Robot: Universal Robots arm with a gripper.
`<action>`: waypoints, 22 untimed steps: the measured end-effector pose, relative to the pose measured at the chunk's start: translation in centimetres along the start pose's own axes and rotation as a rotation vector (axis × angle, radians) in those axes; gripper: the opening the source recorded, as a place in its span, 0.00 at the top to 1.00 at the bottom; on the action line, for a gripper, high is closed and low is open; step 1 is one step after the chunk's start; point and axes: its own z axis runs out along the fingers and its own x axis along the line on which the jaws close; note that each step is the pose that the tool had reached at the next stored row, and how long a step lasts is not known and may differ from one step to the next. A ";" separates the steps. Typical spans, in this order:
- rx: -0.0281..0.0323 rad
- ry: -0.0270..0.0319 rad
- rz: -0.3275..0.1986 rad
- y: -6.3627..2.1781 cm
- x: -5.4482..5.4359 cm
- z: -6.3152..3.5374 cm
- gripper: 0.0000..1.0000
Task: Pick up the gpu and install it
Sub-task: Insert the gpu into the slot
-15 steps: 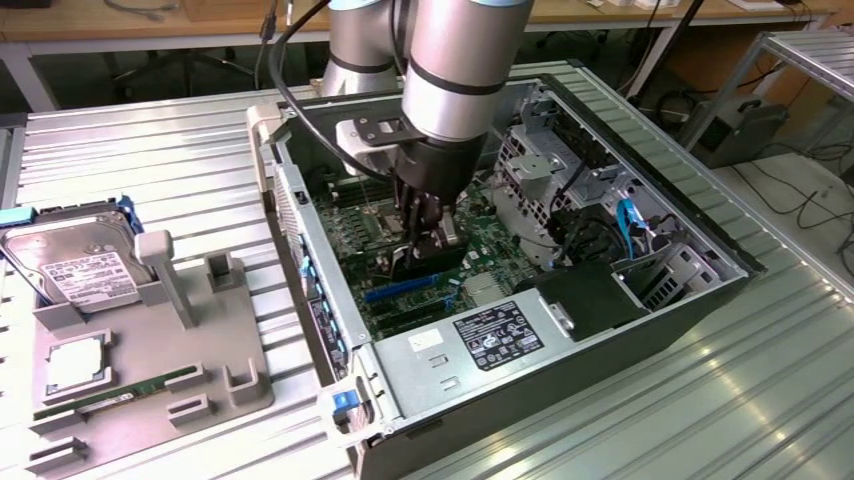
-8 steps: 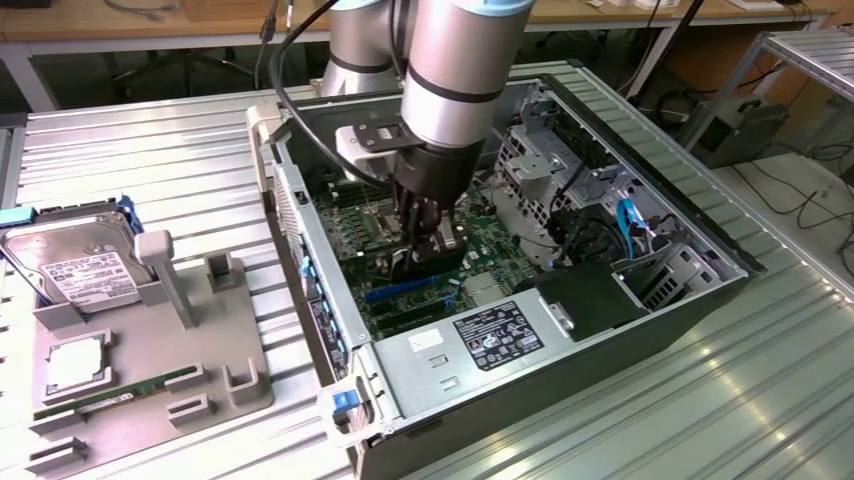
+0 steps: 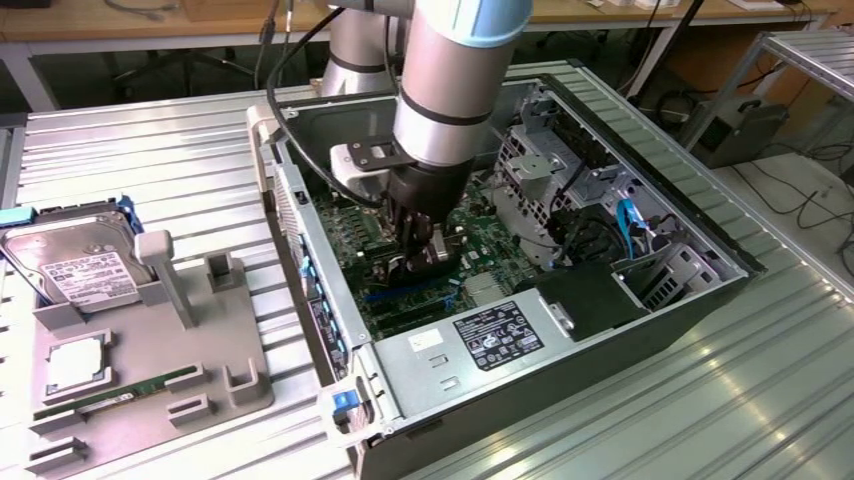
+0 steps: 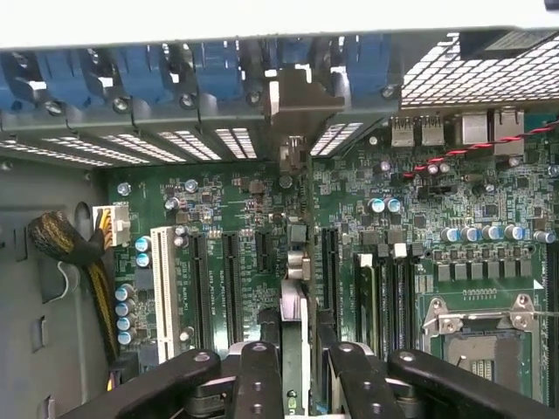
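Ribbed metal table under an open computer case [image 3: 561, 420], motherboard [image 4: 489, 192] facing up. Grips the gpu [image 4: 295, 288] edge-on between the gripper's [image 3: 422, 250] closed-in fingers [image 4: 258, 375], card straight below them, long axis running toward the case's rear wall, bracket end near its slot openings. Lies parallel to the black slots [image 4: 231, 288], narrow room either side; cannot tell whether seated.
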 end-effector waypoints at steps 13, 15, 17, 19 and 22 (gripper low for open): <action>-0.0022 0.0166 0.001 -0.01 -0.3 -0.32 0.74; -0.0022 0.0184 0.001 -0.02 -0.3 -0.19 0.74; -0.0022 0.0185 0.001 -0.03 -0.3 0.06 0.74; -0.0027 0.0194 0.001 -0.02 -0.3 0.25 0.74; -0.0023 0.0190 0.001 -0.01 -0.3 0.43 0.74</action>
